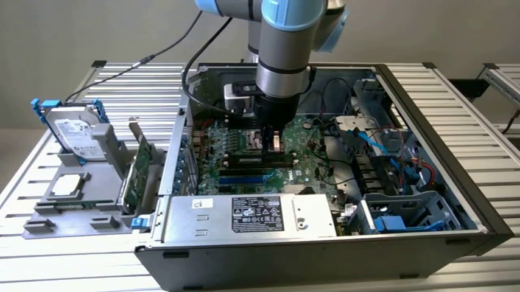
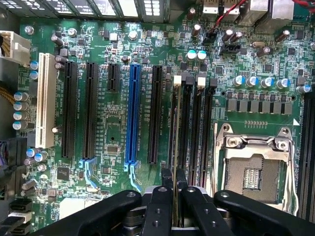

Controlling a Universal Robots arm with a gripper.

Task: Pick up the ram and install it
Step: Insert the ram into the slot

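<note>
Between the clenched fingers of the gripper [image 2: 176, 194], the ram [image 2: 175, 157] stands on edge, pinched by its flat faces. It hangs straight beneath the tool, over the memory slots [image 2: 189, 128] of the motherboard [image 2: 113, 147]. It looks light, thin and stiff, yet fragile. It is best gripped mid-length on the faces, clear of the contact edge.

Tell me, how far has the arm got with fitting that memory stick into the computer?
Done: the memory stick is already picked up. In hand: the gripper is clamped on it, holding it edge-on, lined up along a black slot on the green board. Left: it is not yet released, and I cannot tell whether it is pressed fully home.
</note>
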